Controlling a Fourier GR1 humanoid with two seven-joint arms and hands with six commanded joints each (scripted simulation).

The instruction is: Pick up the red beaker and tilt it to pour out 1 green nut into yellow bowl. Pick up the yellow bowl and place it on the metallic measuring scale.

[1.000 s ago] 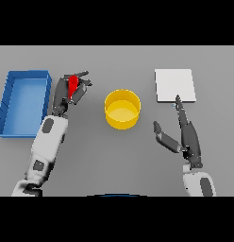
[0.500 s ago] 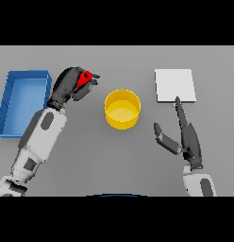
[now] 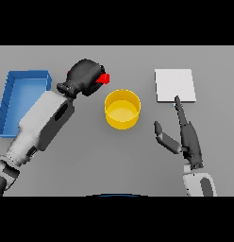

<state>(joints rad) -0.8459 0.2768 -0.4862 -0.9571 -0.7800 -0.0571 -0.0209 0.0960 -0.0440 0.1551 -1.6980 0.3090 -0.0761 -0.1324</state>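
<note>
My left hand (image 3: 85, 75) is shut on the red beaker (image 3: 104, 78). It holds the beaker raised and tipped toward the right, just left of and above the yellow bowl (image 3: 122, 109). Only the beaker's red end shows past the fingers. The bowl stands at the table's middle; I see no nut in it. The metallic measuring scale (image 3: 174, 85) is a flat pale square at the back right. My right hand (image 3: 188, 138) is open, fingers straight and pointing up at the scale's near edge, right of the bowl.
A blue tray (image 3: 22, 97) lies at the left edge, partly behind my left forearm (image 3: 43, 124).
My left arm has lifted the red beaker and carried it right toward the bowl, tipping it over. The right hand has stayed where it was.
</note>
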